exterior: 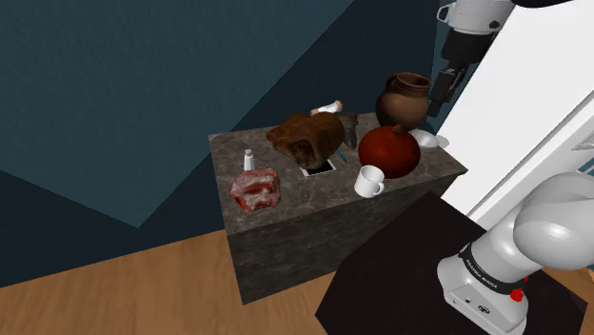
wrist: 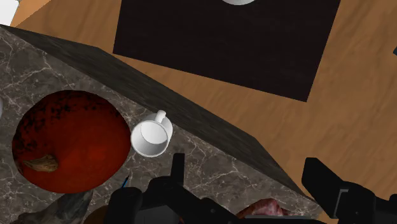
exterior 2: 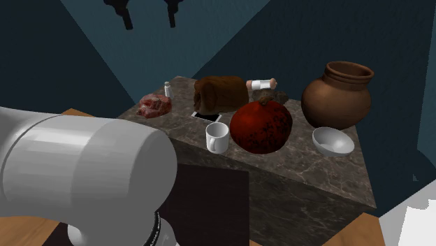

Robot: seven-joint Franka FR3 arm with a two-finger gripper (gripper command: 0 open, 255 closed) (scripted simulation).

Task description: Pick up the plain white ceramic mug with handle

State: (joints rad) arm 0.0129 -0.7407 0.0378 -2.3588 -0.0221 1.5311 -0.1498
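The pincer [wrist: 243, 162] hung wide open above the surface [exterior: 305, 197]. The white mug [exterior: 369, 181] stood upright just beside a red pomegranate [exterior: 388, 150].

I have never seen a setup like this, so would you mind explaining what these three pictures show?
This is a simulated white robot arm on a black box, ending in a black two-finger gripper. One picture looks over its shoulder, one from another side, one from a camera on the hand, looking down. On the dark stone counter stand a white mug, a big red fruit, a brown pot, a white bowl, a brown loaf and raw meat. The gripper hangs open above the counter, holding nothing.
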